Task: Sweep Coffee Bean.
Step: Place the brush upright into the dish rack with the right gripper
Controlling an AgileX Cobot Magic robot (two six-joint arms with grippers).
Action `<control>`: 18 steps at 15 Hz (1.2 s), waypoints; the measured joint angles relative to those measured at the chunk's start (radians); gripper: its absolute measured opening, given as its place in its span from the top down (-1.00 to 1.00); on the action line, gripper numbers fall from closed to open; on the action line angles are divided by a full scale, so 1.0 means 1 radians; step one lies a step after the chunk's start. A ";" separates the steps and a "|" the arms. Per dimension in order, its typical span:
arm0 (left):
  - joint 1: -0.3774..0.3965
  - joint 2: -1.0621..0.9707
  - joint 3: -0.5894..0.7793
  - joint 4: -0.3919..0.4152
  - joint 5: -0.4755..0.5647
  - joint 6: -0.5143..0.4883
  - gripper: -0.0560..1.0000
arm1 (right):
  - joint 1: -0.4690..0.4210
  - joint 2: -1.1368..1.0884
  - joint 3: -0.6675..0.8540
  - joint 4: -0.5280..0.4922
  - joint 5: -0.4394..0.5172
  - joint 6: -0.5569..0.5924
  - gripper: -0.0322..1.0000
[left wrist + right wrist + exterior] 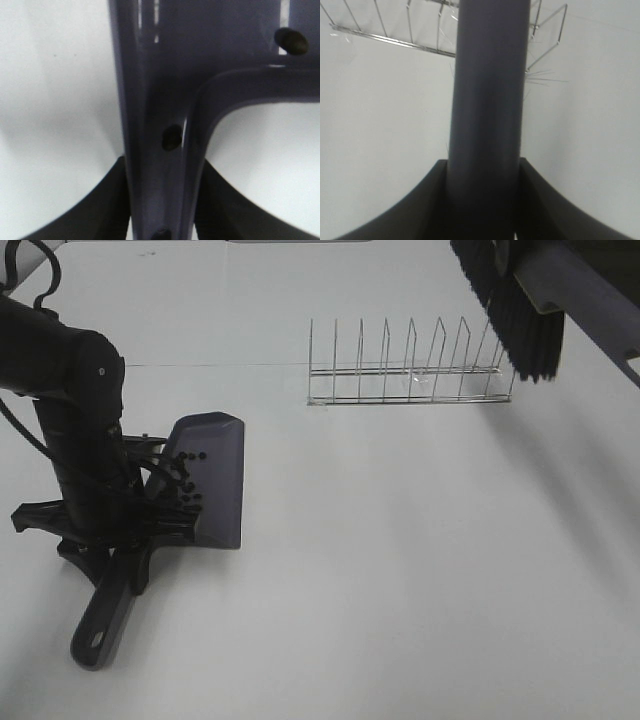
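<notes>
The white tabletop (400,570) carries a wire rack (410,370) at the far side, right of centre, its upright prongs in a row with nothing in the slots. Above the rack's right end hangs a brush (525,330), its dark bristles pointing down, clear of the tabletop. The right tool (482,200) is clamped tight on the brush's grey-purple handle, one jaw on each side.

At the near left sits the grey-purple dustpan (215,480), with its handle running toward the near-left corner. The left tool (160,200) is closed on the neck of that handle, just behind the pan.

The coffee bean (185,480) cluster lies inside the dustpan – small dark ovals bunched loosely toward the handle side of the tray. In the left wrist view a few sit in the grooves of the neck, one just ahead of the jaws.
</notes>
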State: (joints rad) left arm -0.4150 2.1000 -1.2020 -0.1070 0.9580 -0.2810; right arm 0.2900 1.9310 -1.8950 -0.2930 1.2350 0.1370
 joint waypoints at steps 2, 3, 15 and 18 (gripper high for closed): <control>0.000 0.000 0.000 0.000 0.000 0.000 0.29 | -0.021 -0.018 0.085 0.009 -0.001 0.000 0.39; 0.000 0.000 0.000 0.000 0.000 0.000 0.29 | -0.022 -0.018 0.125 0.011 -0.001 0.000 0.39; 0.000 0.000 0.000 0.000 -0.001 0.000 0.29 | -0.080 0.131 0.240 0.098 -0.137 0.002 0.39; 0.000 0.000 0.000 0.000 -0.001 0.000 0.29 | -0.080 0.172 0.240 0.084 -0.181 0.004 0.39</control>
State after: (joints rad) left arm -0.4150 2.1000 -1.2020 -0.1070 0.9570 -0.2810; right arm 0.2100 2.1030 -1.6550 -0.2090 1.0540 0.1410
